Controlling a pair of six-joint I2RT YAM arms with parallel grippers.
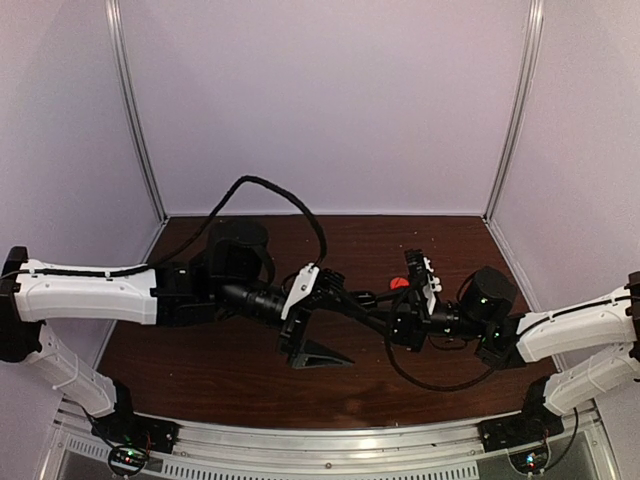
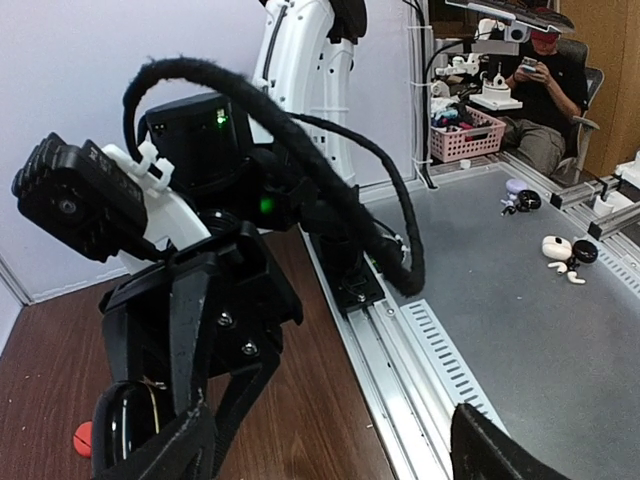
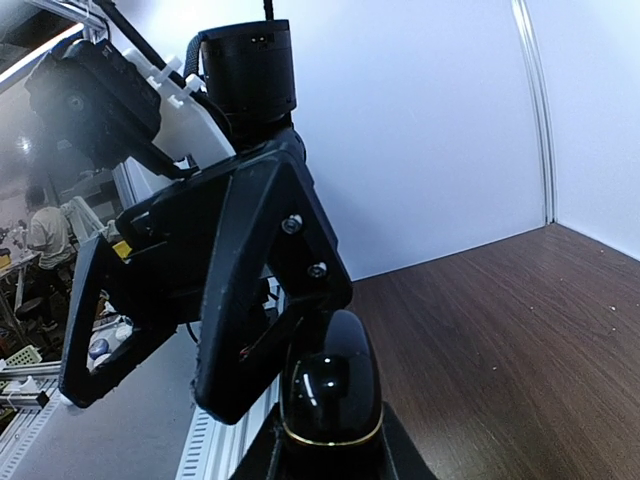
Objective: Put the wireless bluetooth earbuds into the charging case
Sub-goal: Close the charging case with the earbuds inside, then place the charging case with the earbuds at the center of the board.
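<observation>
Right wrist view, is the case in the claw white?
No, the case gripped by the right claw is glossy black with a thin gold line around it.

overhead above table (image 1: 200,370); wrist views close, facing each other

Top view dim, purplish; glare on front rail (image 1: 330,440); wrist views fisheye-warped, close parts soft.
</observation>
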